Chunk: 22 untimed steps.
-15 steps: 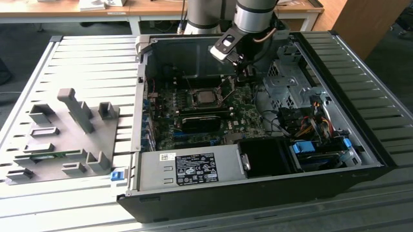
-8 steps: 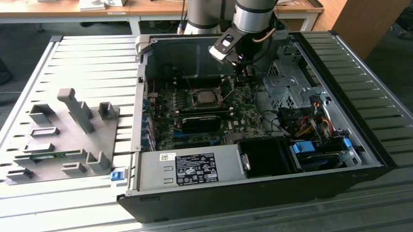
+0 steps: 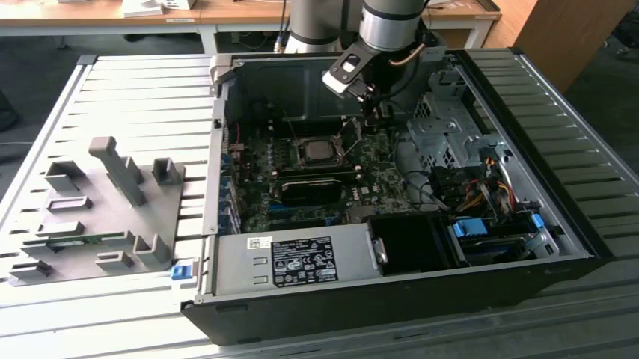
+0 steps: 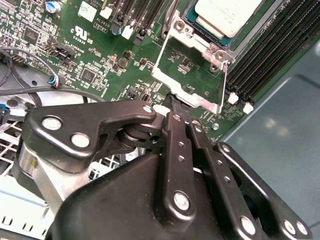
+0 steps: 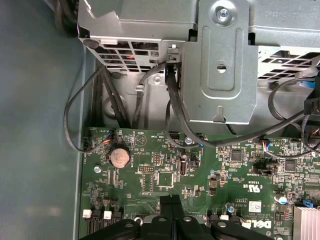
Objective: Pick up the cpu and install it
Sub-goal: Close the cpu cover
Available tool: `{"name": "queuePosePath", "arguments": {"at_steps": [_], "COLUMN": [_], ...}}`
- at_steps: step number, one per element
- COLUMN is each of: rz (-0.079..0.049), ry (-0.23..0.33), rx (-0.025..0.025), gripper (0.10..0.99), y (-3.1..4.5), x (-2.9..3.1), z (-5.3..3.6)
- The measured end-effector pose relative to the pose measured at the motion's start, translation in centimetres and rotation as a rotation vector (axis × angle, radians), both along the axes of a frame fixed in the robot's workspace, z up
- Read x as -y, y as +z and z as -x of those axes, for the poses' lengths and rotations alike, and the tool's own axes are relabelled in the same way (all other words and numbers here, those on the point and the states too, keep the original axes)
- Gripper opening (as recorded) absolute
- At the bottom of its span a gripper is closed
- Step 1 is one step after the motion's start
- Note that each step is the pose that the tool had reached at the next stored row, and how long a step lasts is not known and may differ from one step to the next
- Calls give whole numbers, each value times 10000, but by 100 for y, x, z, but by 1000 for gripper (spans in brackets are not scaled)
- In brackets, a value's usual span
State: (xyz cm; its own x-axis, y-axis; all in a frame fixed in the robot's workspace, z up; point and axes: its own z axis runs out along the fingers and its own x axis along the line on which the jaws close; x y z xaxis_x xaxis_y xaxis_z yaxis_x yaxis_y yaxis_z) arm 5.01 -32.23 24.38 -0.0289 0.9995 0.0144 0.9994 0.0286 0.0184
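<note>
As arm [image 3: 391, 22] points down, cpu [image 3: 317, 152] sits.

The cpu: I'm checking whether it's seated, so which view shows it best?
The second wrist view: the cpu is close up, its silver top plain, though partly cut off. The exterior view shows the cpu small and distant.

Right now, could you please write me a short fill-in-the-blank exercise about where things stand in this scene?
1. The cpu sits in its square ___, silver top up.
2. The metal load frame beside the cpu is flipped ___.
3. The grey tray sits to the exterior view's ___ of the computer case.
4. The gripper hangs over the green ___ inside the case.

Missing words: socket; open; left; motherboard.
</note>
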Motion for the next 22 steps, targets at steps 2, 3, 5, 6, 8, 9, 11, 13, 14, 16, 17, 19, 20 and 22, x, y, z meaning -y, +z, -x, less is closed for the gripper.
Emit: {"name": "queuePosePath", "arguments": {"at_steps": [2, 3, 5, 6, 8, 9, 11, 13, 14, 16, 17, 19, 20, 22], "rz": [1, 0, 0, 0, 1, 1, 1, 1, 1, 2, 2, 1, 1, 1], "ry": [0, -1, 0, -1, 0, 0, 0, 0, 0, -1, 0, -1, -1, 0], "rx": [0, 0, 0, 0, 0, 0, 0, 0, 0, 0, -1, 0, 0, 0], "gripper": [106, 106, 106, 106, 106, 106, 106, 106, 106, 106, 106, 106, 106, 106], "y": [0, -1, -1, -2, -2, -2, -3, -3, -3, -5, -5, -7, -8, -9], "x": [0, 0, 0, 0, 0, 0, 0, 0, 0, 0, 0, 0, 0, 0], "z": [6, 9, 14, 17, 23, 27, 33, 39, 41, 45, 47, 50, 52, 55]}}
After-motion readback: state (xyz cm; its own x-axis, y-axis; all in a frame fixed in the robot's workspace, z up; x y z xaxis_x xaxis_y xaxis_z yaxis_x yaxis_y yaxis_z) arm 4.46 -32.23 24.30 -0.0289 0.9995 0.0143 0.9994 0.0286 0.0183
